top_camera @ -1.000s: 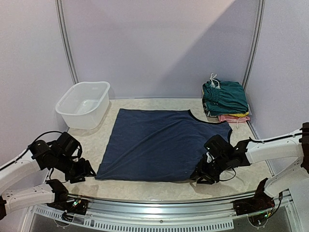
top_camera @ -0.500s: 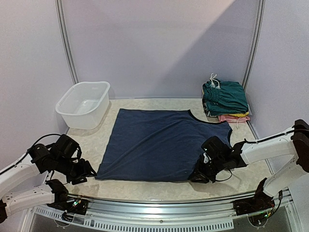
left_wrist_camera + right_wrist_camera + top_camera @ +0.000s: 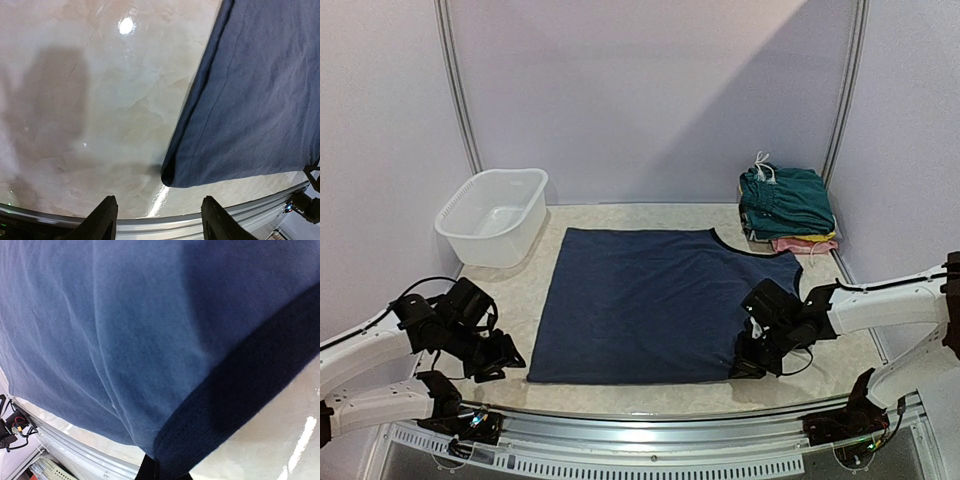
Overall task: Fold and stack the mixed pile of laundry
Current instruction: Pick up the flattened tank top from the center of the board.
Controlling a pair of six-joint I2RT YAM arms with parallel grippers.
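My right gripper (image 3: 752,362) pinches the navy T-shirt (image 3: 645,300) at its lower-right corner (cloth fills that wrist view); my left gripper (image 3: 159,222) gapes empty beside the lower-left corner.

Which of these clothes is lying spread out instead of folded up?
The navy T-shirt in the middle: it lies open and flat, while the teal shorts and the pieces under them sit folded in a stack at the far right.

1. Worktop (image 3: 535,275): pale marbled surface, glossy, with a bright light glare (image 3: 126,25) on it.
2. Walls (image 3: 650,100): plain pale lilac panels; diagonal shadow across the far one.
3. Metal posts (image 3: 458,90) at both far corners.
4. Metal rail (image 3: 650,440) along the near edge.
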